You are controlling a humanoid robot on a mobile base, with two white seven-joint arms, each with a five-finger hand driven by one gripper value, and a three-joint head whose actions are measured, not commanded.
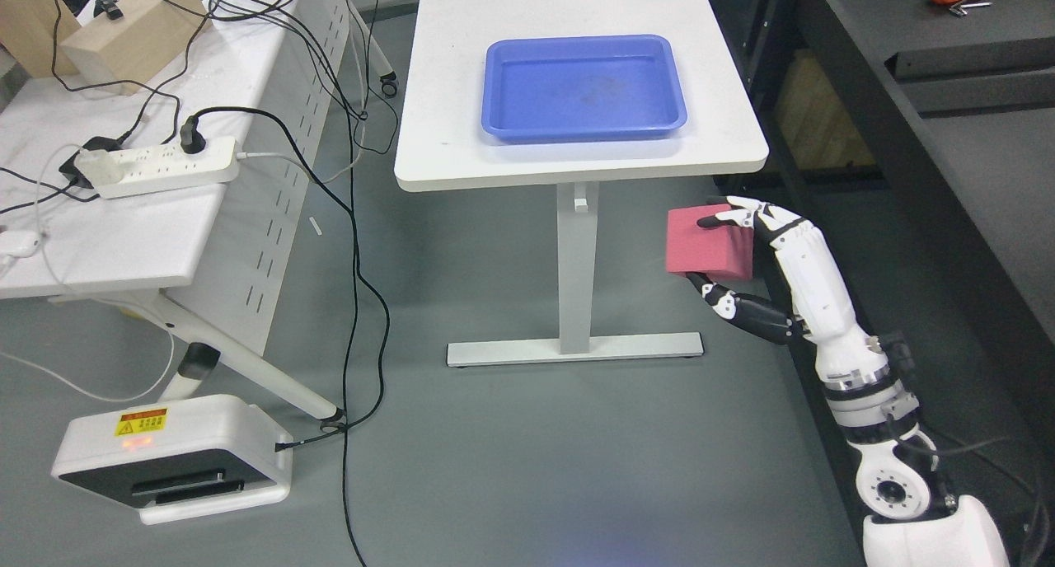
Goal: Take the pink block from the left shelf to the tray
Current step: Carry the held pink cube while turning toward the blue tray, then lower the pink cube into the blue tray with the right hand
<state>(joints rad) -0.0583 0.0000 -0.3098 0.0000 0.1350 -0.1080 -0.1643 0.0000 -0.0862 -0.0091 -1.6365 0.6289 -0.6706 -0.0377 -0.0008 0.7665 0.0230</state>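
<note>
My right hand [715,254] is shut on the pink block [707,244], fingers over its top and thumb under its bottom. It holds the block in the air, below and just left of the white table's front right corner. The blue tray [659,52] sits empty on the white table [445,151], up and left of the block. My left hand is out of view.
A dark shelf unit [948,138] runs along the right side behind my arm. The table's leg and foot [575,349] stand on the grey floor. A second white table [99,237] at left carries a power strip [161,167], cables and wooden boxes. A white device [173,456] sits on the floor.
</note>
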